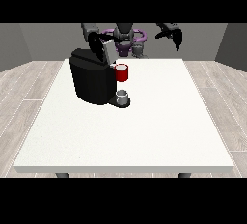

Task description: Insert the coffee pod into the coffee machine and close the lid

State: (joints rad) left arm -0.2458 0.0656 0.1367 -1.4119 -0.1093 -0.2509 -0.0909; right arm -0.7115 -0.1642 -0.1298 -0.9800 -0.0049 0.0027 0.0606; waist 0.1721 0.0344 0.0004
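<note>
Black and boxy, the coffee machine (91, 80) sits on the white table (144, 131) with its lid (102, 48) up. The hand at the view's left (94, 38) is by the lid; I cannot tell its fingers. I cannot see the coffee pod. Next, push the lid down, I think. No words show.

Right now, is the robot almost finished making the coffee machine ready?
Not quite. The lid of the coffee machine stands open, so closing it is left. The hand at the view's left is up by the lid; whether the pod is in, I cannot tell. The hand at the view's right hangs away.
</note>
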